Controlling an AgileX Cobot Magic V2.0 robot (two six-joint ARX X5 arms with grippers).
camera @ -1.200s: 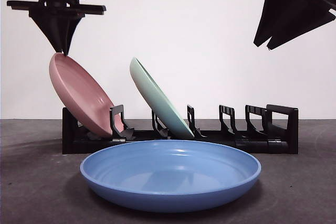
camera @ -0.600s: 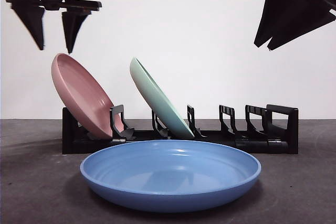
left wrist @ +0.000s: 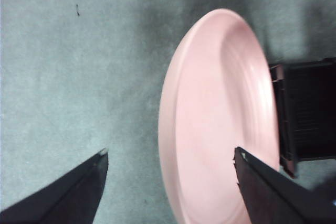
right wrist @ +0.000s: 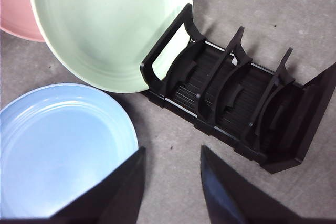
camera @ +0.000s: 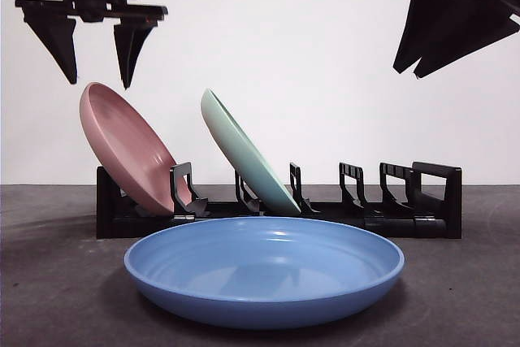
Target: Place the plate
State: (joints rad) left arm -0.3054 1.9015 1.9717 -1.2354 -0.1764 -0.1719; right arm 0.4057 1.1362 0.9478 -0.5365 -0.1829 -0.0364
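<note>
Now pink plate [camera: 126, 148] tilted leftward in rack [camera: 276, 213], left pincer [camera: 96, 58] released above.

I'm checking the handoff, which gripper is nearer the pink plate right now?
Left. The left gripper hangs open just above the pink plate; the right gripper waits high over the rack's far end.

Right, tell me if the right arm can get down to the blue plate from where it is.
Probably yes. The right gripper hangs partly closed above the table beside the blue plate, which lies flat in front of the rack with nothing on it or over it. The left gripper is over the pink plate.
</note>
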